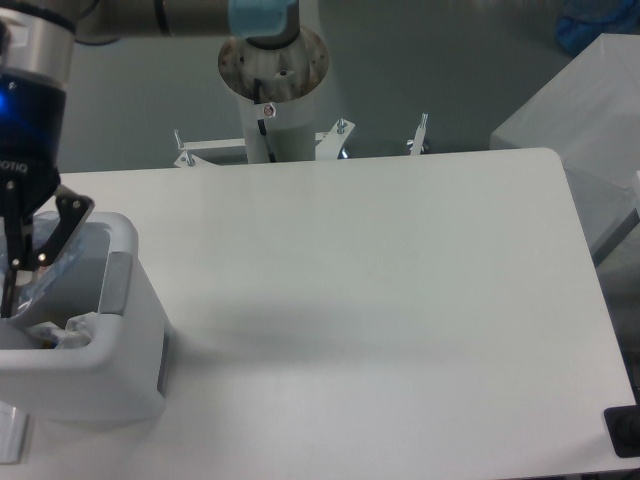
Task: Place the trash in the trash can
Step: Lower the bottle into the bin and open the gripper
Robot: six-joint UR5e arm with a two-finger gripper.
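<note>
Table (400, 300) open rightward; trash can (120, 300) blocks left edge

The gripper (12, 290) is cut off by the left picture edge; finger spacing cannot be told. The bottle is not made out inside the trash can (120, 300). The wrapper (70, 328) is partly hidden by the rim.

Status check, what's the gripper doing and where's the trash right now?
Gripper over the trash can, partly out of frame, jaw state unclear. Bottle not clearly visible. Crumpled wrapper inside the can. Nothing in the way.
</note>
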